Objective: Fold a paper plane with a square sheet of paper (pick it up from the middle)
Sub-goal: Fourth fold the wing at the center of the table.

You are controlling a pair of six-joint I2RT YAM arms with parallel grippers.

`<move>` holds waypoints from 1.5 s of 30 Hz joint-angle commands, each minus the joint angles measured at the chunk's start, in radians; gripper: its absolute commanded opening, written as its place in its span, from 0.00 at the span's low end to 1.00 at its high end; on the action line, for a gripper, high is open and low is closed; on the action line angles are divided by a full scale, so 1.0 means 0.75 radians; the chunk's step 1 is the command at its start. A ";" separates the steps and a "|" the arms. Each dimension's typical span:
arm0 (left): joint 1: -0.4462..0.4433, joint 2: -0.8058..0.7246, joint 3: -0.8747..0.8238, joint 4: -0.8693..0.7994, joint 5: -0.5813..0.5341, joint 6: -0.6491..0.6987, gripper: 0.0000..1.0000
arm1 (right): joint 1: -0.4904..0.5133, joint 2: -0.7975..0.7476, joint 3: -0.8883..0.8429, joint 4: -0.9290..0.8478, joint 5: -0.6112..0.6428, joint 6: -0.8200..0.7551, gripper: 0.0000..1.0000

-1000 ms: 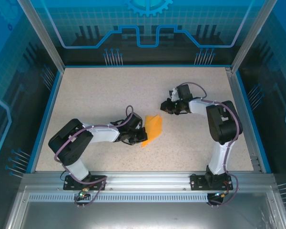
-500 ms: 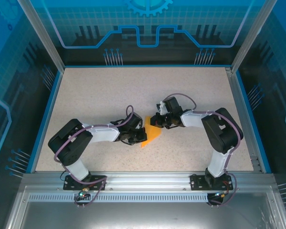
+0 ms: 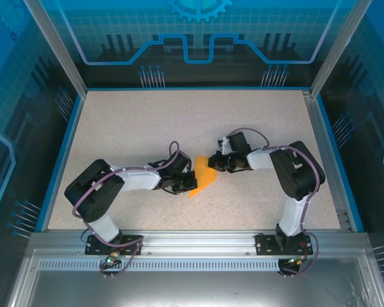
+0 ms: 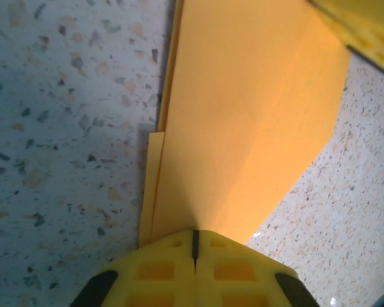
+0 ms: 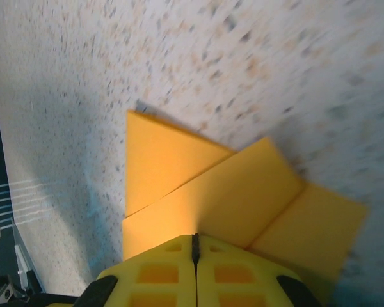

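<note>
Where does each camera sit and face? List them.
Top external: above, behind the bases, looking down on the speckled table, both arms and the folded sheet of orange paper.
Left wrist: on the left arm, facing along the left gripper, shut on the paper.
Right wrist: likewise; right gripper shut on its other side.
Shared: the paper.

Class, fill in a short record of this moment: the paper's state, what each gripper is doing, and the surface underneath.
paper: thin bright orange sheet of paper, folded into overlapping creased layers, between the two arms
left gripper: shut on the paper's near left end
right gripper: shut on the paper's far right end
surface: speckled beige tabletop
</note>
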 commanded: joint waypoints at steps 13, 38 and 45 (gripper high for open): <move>0.004 0.061 -0.078 -0.278 -0.079 0.040 0.00 | -0.153 0.067 0.205 -0.147 0.096 -0.089 0.07; 0.003 0.051 -0.041 -0.287 -0.066 0.042 0.00 | 0.087 -0.203 0.060 -0.183 0.026 -0.013 0.06; 0.004 0.049 -0.052 -0.283 -0.066 0.039 0.00 | 0.145 -0.179 0.051 -0.163 0.055 0.017 0.04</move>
